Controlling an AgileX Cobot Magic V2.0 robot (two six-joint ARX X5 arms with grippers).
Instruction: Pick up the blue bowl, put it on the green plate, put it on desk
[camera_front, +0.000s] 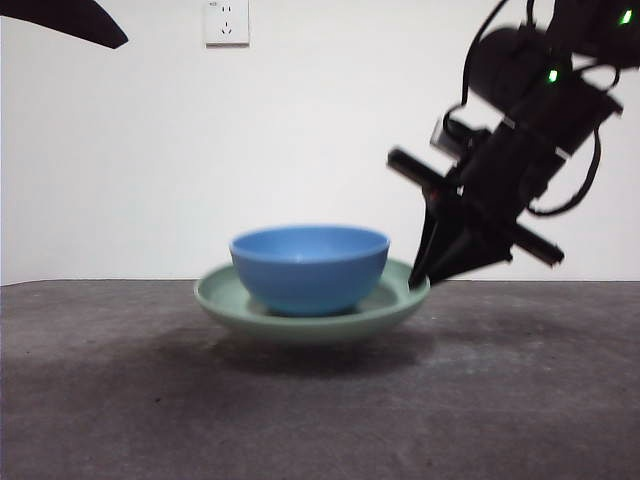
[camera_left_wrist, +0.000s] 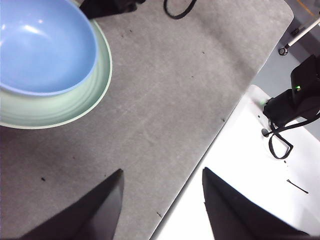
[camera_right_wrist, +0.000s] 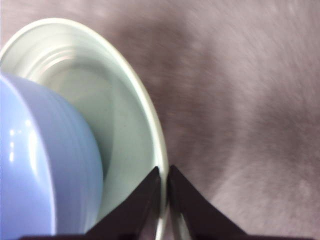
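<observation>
The blue bowl (camera_front: 310, 268) is sitting upright inside the green plate (camera_front: 225, 297), its base resting in the plate's shallow well; in the front view the plate's underside is appearing to hang just clear of the desk (camera_front: 320, 410), with a soft shadow lying beneath it, though whether it is touching cannot be told for sure; the right gripper (camera_front: 422, 272) is reaching down at a slant from the upper right of the front view, big and dark, with green lights glowing on its arm; its two black jaws are pinching the plate's rim on the side away from the bowl; in the right wrist view the right gripper's jaws are standing nearly together with the pale rim running between them, one jaw inside the plate and one outside; the bowl's smooth outer wall is lying just beside the inner jaw, not touching it; the left gripper (camera_left_wrist: 162, 200) is hanging over the desk near its edge, well apart from the plate, its jaws spread wide and holding nothing; a white wall socket (camera_front: 226, 21) is showing on the wall behind.
</observation>
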